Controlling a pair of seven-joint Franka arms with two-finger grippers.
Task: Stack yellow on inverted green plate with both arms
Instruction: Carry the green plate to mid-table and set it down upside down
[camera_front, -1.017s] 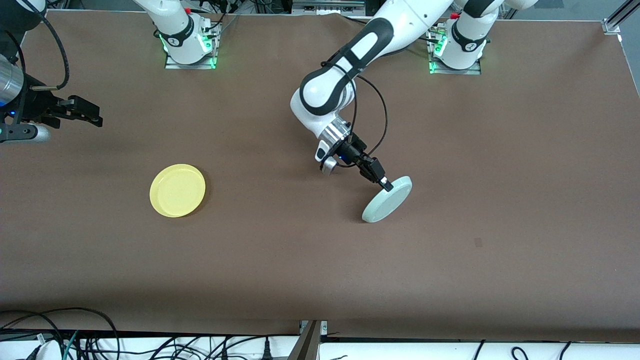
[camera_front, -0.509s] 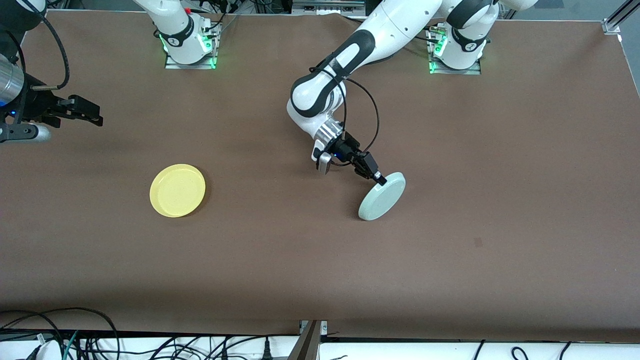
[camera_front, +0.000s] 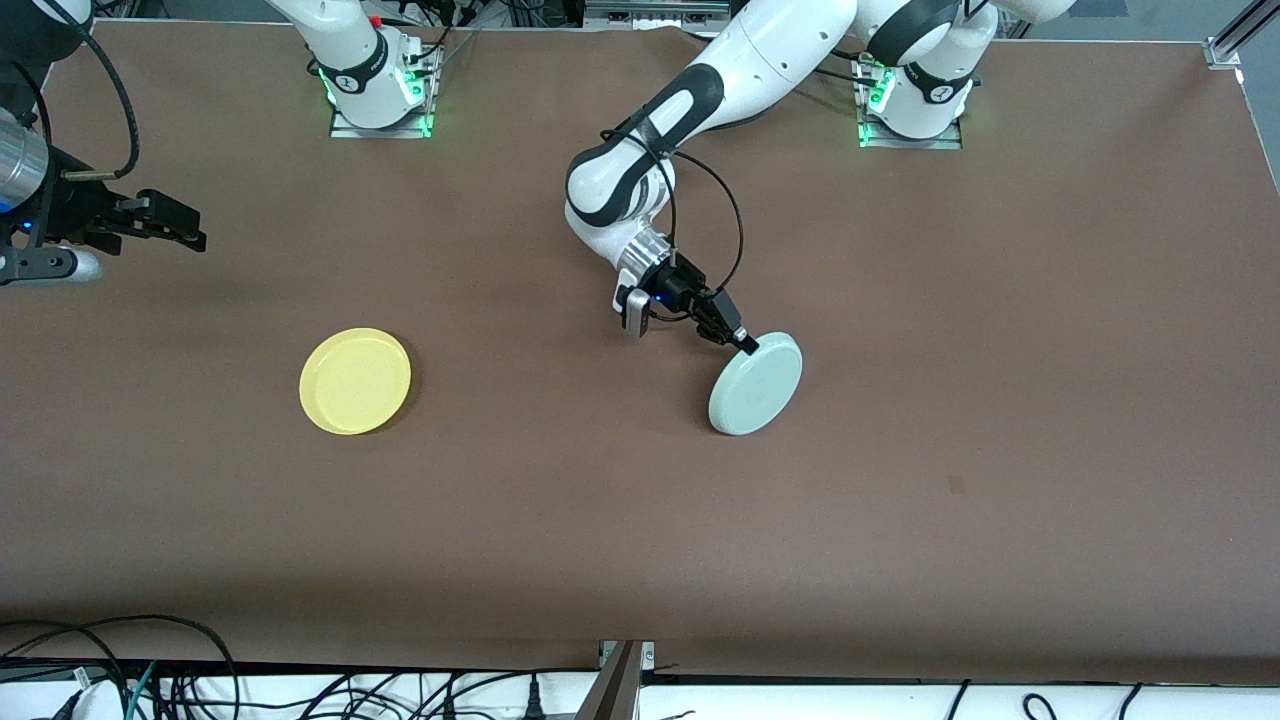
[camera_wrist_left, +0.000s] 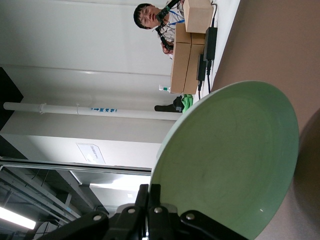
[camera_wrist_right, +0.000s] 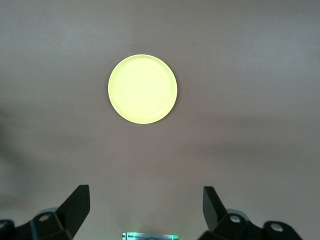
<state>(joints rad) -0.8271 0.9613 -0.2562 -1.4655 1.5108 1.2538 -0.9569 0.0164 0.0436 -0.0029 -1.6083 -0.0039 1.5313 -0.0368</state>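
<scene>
The left gripper (camera_front: 741, 343) was clamped on the rim of the green plate (camera_front: 755, 383), gripping the edge that lay farthest from the front camera. The plate was tilted, with its underside turned toward the front camera and its lowest edge at or close to the brown table (camera_front: 1000, 300); actual contact could not be confirmed. In the left wrist view the fingers (camera_wrist_left: 155, 212) pinched the rim, and the plate's hollow face (camera_wrist_left: 225, 160) was turned toward that camera.

The yellow plate (camera_front: 355, 381) lay flat on the table, rim upward, well apart from the green plate, toward the right arm's end of the table. It sat at about the same distance from the front camera as the green plate.

The right gripper (camera_front: 190, 238) waited with its fingers (camera_wrist_right: 77, 205) spread wide and nothing between them. It hung in the air over bare table, well apart from the green plate at the right arm's end. The yellow plate (camera_wrist_right: 143, 89) appeared in the right wrist view.
</scene>
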